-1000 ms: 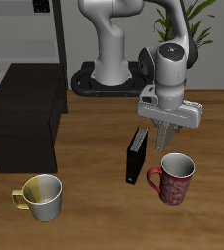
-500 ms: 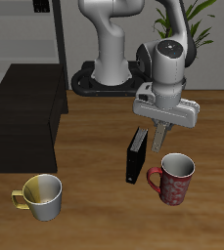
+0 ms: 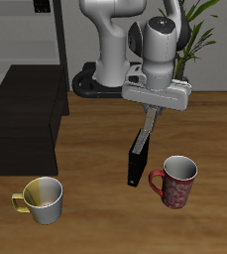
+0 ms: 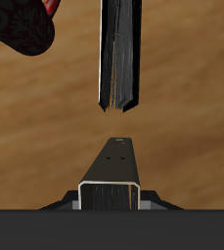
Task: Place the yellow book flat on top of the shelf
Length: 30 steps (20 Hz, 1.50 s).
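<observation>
The grey-tan yellow book shows in both views; it is in my gripper. The shelf (image 3: 26,119), a low black-brown cabinet with a flat bare top, stands at the table's side. My gripper (image 3: 148,126) hangs in the air just above a black upright book (image 3: 137,159), apart from it, with its fingers closed on the yellow book. In the wrist view the held yellow book points toward the black book's thin top edge (image 4: 118,54).
A red mug (image 3: 176,181) stands close beside the black book and also shows in the wrist view (image 4: 21,24). A yellow-white mug (image 3: 43,198) sits near the table's front edge. A tall thin-framed rack (image 3: 56,40) stands behind the shelf.
My gripper has risen and moved from above the red mug toward the back and over the black book. The black book and mugs have not moved.
</observation>
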### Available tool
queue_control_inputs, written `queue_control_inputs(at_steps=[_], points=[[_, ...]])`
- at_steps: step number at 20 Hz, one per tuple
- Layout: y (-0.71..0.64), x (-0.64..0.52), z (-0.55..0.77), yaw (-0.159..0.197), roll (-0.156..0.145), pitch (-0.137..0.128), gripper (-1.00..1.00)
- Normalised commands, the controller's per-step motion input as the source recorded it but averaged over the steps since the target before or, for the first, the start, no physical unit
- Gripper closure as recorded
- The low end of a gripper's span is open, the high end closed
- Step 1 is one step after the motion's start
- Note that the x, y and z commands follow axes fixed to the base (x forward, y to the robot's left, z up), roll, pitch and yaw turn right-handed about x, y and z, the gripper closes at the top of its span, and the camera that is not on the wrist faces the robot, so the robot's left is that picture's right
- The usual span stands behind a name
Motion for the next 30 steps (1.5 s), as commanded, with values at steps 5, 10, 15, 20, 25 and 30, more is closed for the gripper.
queue_control_inputs(at_steps=[5,10,15,20,25,30], points=[[-0.55,-0.07,0.41,0.079,-0.056,-0.008,1.0],[-0.53,-0.02,0.46,0.073,-0.077,-0.066,1.0],[-0.53,-0.04,0.55,0.073,-0.1,-0.071,1.0],[-0.34,-0.08,0.63,0.087,-0.058,-0.093,1.0],[-0.34,-0.01,0.46,0.093,-0.087,-0.073,1.0],[-0.38,0.07,0.29,0.097,-0.085,-0.052,1.0]])
